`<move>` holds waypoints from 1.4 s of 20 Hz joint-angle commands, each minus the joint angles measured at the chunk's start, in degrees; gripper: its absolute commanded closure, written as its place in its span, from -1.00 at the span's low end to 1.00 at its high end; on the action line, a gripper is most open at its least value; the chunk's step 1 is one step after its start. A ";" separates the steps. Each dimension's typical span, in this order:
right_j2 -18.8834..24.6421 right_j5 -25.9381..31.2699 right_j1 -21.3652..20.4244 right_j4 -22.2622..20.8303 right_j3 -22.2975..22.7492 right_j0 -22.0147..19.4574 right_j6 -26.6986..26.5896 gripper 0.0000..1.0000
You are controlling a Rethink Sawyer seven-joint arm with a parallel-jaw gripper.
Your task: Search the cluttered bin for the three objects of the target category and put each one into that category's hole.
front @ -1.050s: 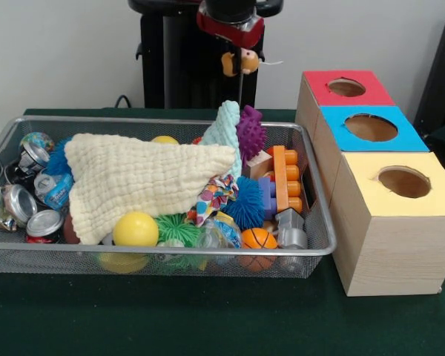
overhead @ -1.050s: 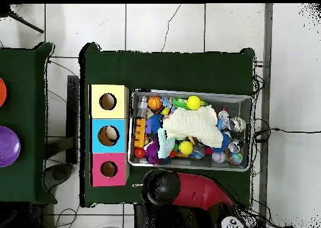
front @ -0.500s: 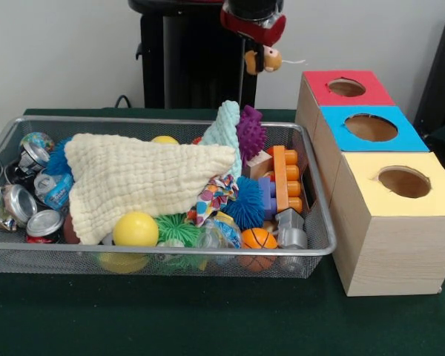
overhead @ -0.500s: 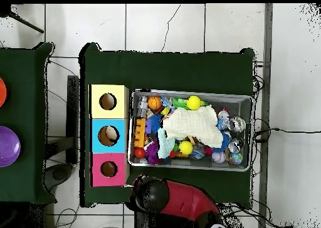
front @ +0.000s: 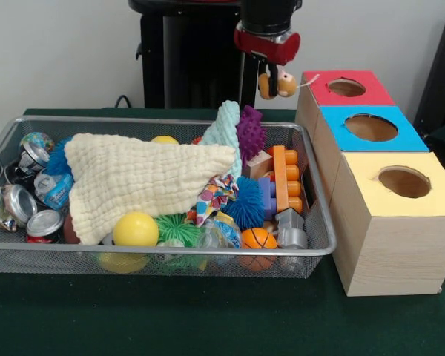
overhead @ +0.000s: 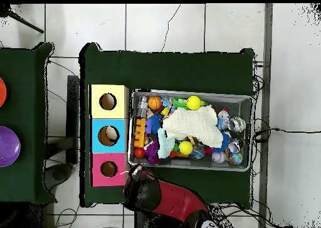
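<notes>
My gripper [front: 273,77] hangs in the air behind the bin's far right corner, just left of the red-topped box [front: 346,87]. It is shut on a small orange and tan toy [front: 285,84] with a thin white tail. In the overhead view only the red and black arm head [overhead: 142,190] shows, close to the red box [overhead: 108,169]; the gripper and toy are hidden under it. The blue-topped box [front: 371,127] and the yellow-topped box [front: 404,185] stand in a row with the red one, each with a round hole.
The wire mesh bin [front: 156,251] holds a cream cloth [front: 141,182], a teal cloth [front: 224,130], a purple spiky ball [front: 251,132], a yellow ball [front: 136,229], crushed cans [front: 22,204], orange blocks [front: 285,178] and a small basketball [front: 259,239].
The gripper has carried the small toy to the right and slightly lower, from above the bin's back edge to beside the red box. The bin's contents have not moved.
</notes>
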 commanded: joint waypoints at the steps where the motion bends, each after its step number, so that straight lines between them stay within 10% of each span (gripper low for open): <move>1: 5.16 3.27 -1.53 9.85 2.89 3.02 17.34 1.00; 10: -13.32 23.05 -4.38 11.17 -6.11 20.87 22.46 1.00; 16: -14.91 24.69 -3.60 12.40 -7.72 23.73 24.09 1.00; 23: -30.83 20.86 3.11 -3.13 -19.39 28.02 14.84 1.00; 28: -26.02 24.49 0.16 -0.32 -17.77 25.09 16.17 1.00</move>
